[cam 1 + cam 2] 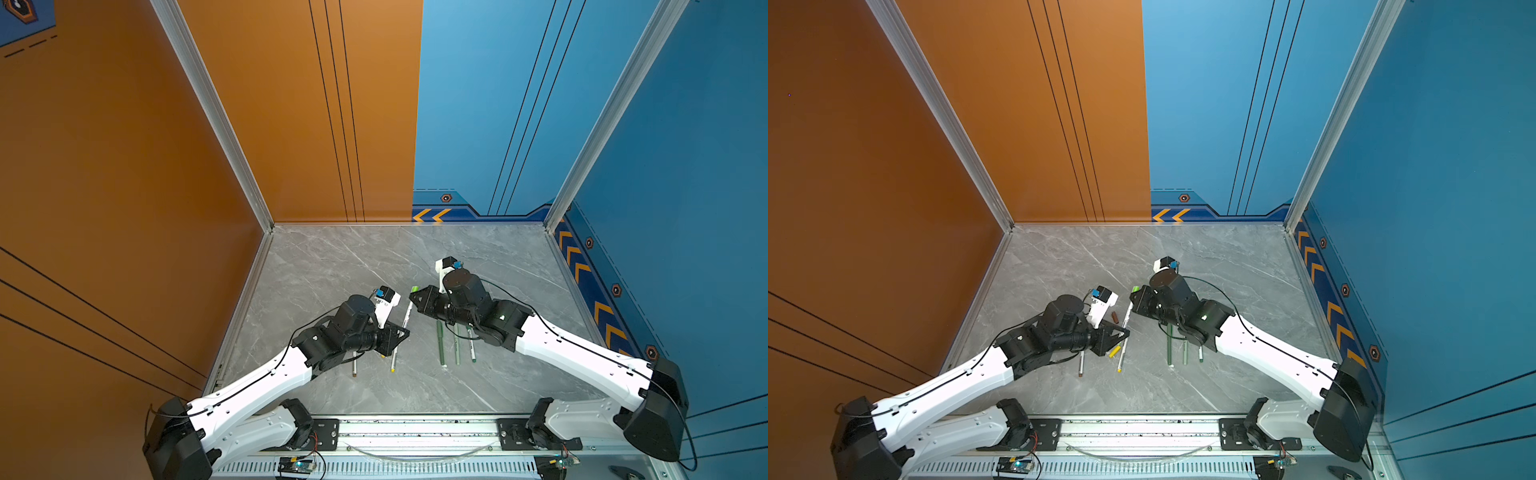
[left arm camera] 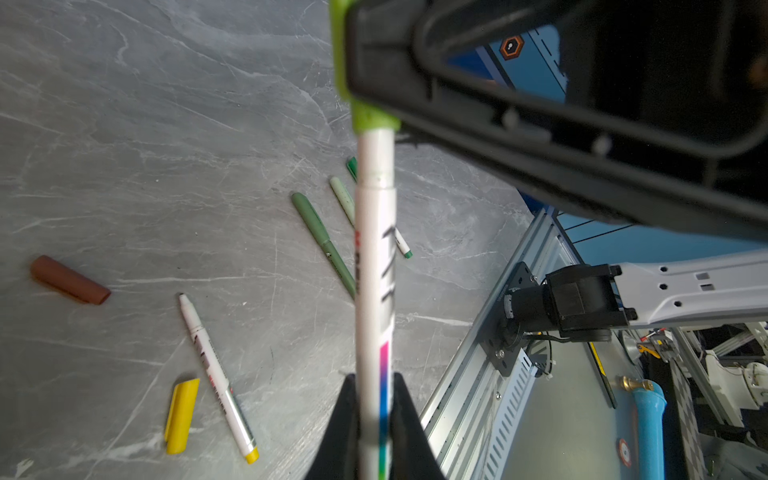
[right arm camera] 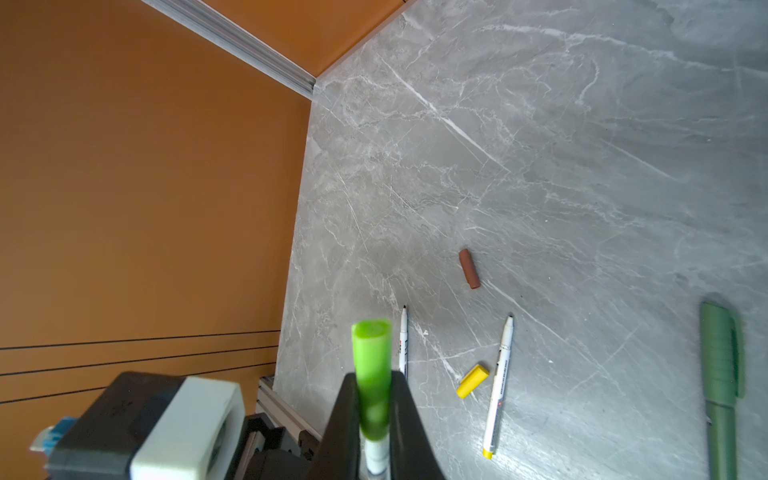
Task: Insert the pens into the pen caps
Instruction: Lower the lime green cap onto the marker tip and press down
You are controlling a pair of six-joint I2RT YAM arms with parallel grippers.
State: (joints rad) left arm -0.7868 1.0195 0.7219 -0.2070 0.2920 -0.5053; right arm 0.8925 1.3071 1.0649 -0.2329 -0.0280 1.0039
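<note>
A white pen (image 2: 374, 249) hangs above the table between my two grippers, seen in both top views (image 1: 408, 312) (image 1: 1128, 311). My left gripper (image 2: 376, 378) is shut on its barrel. The pen's far end sits inside a lime pen cap (image 3: 371, 353), and my right gripper (image 3: 374, 376) is shut on that cap. On the table lie a brown cap (image 2: 70, 279), a yellow cap (image 2: 181, 415), an uncapped yellow-ended pen (image 2: 216, 374) and a second uncapped white pen (image 3: 403, 340), partly hidden under my left arm.
Three green-capped pens lie side by side under my right arm: dark olive (image 1: 440, 345), pale sage (image 1: 457, 349) and white with a green end (image 1: 471, 349). An orange wall (image 3: 145, 187) bounds the table's left side. A metal rail (image 1: 415, 432) runs along the front.
</note>
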